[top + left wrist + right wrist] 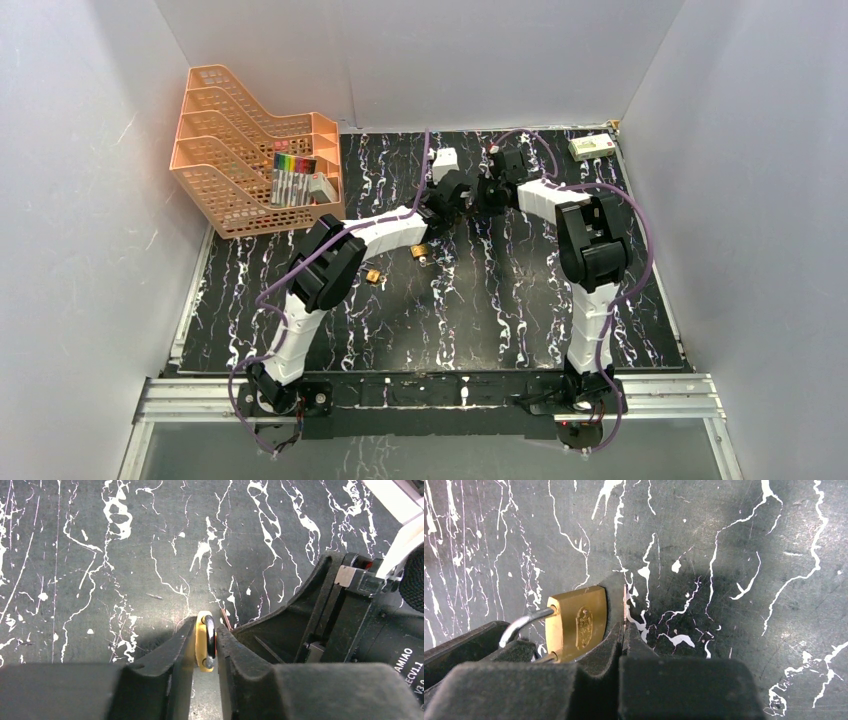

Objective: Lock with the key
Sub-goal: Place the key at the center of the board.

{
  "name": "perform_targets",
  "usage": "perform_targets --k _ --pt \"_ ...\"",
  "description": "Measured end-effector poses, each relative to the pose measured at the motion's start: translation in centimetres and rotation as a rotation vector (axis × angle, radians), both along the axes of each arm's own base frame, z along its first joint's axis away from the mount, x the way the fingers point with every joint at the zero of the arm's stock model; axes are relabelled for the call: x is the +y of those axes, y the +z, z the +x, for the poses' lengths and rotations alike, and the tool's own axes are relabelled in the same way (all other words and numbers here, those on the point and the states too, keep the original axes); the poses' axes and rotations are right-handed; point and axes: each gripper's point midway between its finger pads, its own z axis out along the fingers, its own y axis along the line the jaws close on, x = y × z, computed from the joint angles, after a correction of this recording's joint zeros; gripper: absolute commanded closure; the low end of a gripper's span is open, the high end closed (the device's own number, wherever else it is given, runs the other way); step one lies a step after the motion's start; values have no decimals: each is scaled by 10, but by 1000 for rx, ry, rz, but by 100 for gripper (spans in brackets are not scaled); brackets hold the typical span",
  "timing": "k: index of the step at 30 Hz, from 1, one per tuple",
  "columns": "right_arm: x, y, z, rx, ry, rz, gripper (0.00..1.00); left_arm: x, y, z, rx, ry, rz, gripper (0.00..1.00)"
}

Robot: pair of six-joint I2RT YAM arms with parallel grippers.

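Observation:
A brass padlock (576, 622) with a silver shackle (524, 622) hangs above the black marbled table (734, 555), just left of my right gripper's fingertips. My right gripper (624, 630) is shut on the key (624, 602), which shows only as a thin metal edge between the pads. In the left wrist view the padlock (202, 647) stands edge-on between the fingers of my left gripper (206, 630), which press on it from both sides. The key's coppery edge (226, 620) pokes out beside it. In the top view both grippers meet at mid-table and hide the padlock.
An orange stacked mesh tray (250, 150) with markers stands at the back left. A white box (592, 147) lies at the back right and a white object (444, 160) behind the left gripper. Two small brass items (373, 276) (420, 252) lie on the table near the left arm.

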Motion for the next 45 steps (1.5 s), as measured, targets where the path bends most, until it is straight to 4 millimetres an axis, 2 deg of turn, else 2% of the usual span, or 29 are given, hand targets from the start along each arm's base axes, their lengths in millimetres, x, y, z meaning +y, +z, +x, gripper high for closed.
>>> perform_targets --k 5,12,15,18,21,23,24,25,28,32,36,38,40,42,45 --pt "2 -1 0 -2 -9 20 79 -2 3 1 -5 -2 -7 58" --pt "2 3 2 -15 -18 25 46 -2 6 3 -11 1 -11 38" --pt "-9 6 4 -29 -41 -10 38 2 7 6 -19 18 -4 31" --pt "-21 10 2 -30 -64 -49 30 3 7 6 -21 21 0 18" --pt "-36 23 -4 -32 -93 -101 24 5 12 7 -33 25 5 2" --pt "-45 40 -8 -45 -111 -121 18 8 18 6 -46 23 6 2" --pt "-49 52 -10 -54 -123 -131 11 10 22 4 -52 22 5 2" --pt "-51 64 -12 -68 -129 -133 2 12 27 2 -62 18 4 2" --pt "-54 123 -21 -144 -156 -99 1 25 47 -7 -96 10 10 2" --pt "-50 235 -41 -314 -172 43 1 49 80 -22 -141 7 -2 4" --pt "-43 370 -81 -542 -166 283 1 79 97 -28 -120 -74 -43 10" --pt "-41 426 -109 -632 -154 409 1 99 91 -20 -98 -79 -35 11" --pt "-41 469 -134 -699 -137 510 1 116 73 -18 -42 -111 0 12" --pt "-40 499 -151 -734 -123 581 2 127 51 -22 31 -153 46 14" --pt "-37 537 -167 -767 -90 669 2 126 22 -38 126 -235 92 15"
